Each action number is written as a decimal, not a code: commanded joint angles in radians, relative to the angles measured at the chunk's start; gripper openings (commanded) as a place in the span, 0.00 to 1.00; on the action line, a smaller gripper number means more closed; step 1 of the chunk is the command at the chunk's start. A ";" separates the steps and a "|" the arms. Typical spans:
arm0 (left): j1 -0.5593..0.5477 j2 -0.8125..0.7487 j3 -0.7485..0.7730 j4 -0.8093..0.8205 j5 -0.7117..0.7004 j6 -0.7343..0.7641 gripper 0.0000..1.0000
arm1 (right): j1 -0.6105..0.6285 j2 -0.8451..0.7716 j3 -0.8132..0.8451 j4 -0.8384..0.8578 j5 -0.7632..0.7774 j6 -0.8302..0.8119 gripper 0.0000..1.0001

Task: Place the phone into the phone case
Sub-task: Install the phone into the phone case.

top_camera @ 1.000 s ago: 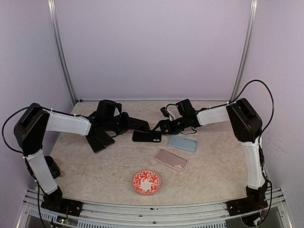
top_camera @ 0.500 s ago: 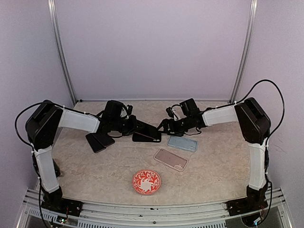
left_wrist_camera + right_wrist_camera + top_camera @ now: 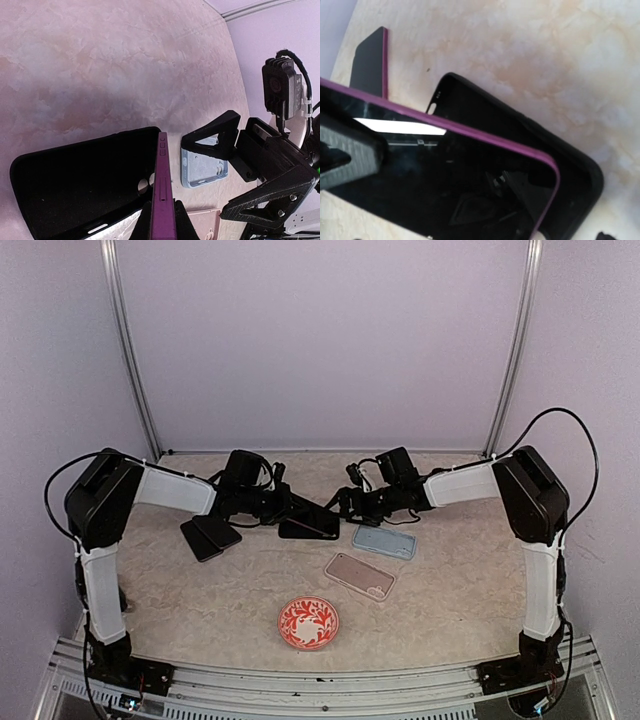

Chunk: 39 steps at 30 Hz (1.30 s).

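Note:
A phone with a purple rim [image 3: 162, 187] and black screen [image 3: 445, 185] is held edge-up in my left gripper [image 3: 162, 214], which is shut on it. The phone hangs tilted over the open black phone case [image 3: 80, 185], which lies flat on the table [image 3: 308, 530]; its lower edge is close to the case's right side. In the right wrist view the black phone case [image 3: 530, 130] shows beyond the phone. My right gripper [image 3: 344, 506] stands open just right of the phone, its fingers [image 3: 215, 135] spread and holding nothing.
A light blue case [image 3: 384, 541] and a pink case [image 3: 360, 575] lie right of the black case. Two dark phones [image 3: 210, 536] lie on the left. A red patterned plate [image 3: 308, 622] sits near the front edge.
My left gripper has carried the phone slightly to the right and down, over the black case. The right gripper has stayed open and shifted only slightly.

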 commanded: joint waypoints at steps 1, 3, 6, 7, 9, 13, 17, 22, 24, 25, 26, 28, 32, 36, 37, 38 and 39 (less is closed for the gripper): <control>0.013 0.003 0.030 0.018 0.028 -0.003 0.00 | 0.011 0.001 0.007 0.037 -0.017 0.024 1.00; 0.015 0.005 0.040 0.001 0.029 -0.004 0.00 | 0.014 0.007 0.014 0.039 -0.019 0.027 1.00; 0.018 0.014 0.050 -0.014 0.038 -0.010 0.00 | 0.018 0.016 0.021 0.040 -0.019 0.027 1.00; 0.018 0.016 0.054 -0.017 0.042 -0.011 0.00 | 0.020 0.020 0.024 0.040 -0.019 0.028 1.00; 0.022 0.025 0.060 -0.024 0.053 -0.021 0.00 | 0.021 0.027 0.026 0.042 -0.019 0.032 1.00; 0.028 0.045 0.066 -0.035 0.080 -0.037 0.00 | 0.025 0.038 0.029 0.047 -0.023 0.038 1.00; 0.034 0.055 0.075 -0.057 0.090 -0.044 0.00 | 0.032 0.045 0.030 0.044 -0.019 0.039 1.00; 0.036 0.065 0.083 -0.063 0.102 -0.050 0.00 | 0.041 0.058 0.027 0.049 -0.018 0.044 1.00; 0.036 0.070 0.082 -0.053 0.108 -0.057 0.00 | 0.046 0.065 0.028 0.050 -0.020 0.048 1.00; 0.036 0.076 0.081 -0.046 0.112 -0.062 0.00 | 0.048 0.068 0.029 0.051 -0.019 0.047 1.00; 0.036 0.080 0.080 -0.037 0.116 -0.067 0.00 | 0.050 0.071 0.030 0.051 -0.018 0.048 1.00; 0.036 0.088 0.074 -0.015 0.125 -0.076 0.00 | 0.054 0.075 0.032 0.051 -0.017 0.049 1.00; 0.036 0.107 0.067 0.011 0.140 -0.090 0.00 | 0.059 0.082 0.031 0.049 -0.016 0.049 1.00; 0.035 0.129 0.064 0.024 0.155 -0.110 0.00 | 0.060 0.082 0.028 0.048 -0.012 0.050 1.00; 0.035 0.133 0.063 0.021 0.153 -0.112 0.00 | 0.060 0.080 0.027 0.047 -0.008 0.049 1.00; 0.035 0.134 0.061 0.015 0.148 -0.118 0.00 | 0.060 0.079 0.025 0.044 -0.003 0.048 1.00; 0.035 0.133 0.055 0.009 0.141 -0.123 0.00 | 0.060 0.075 0.023 0.042 0.001 0.046 1.00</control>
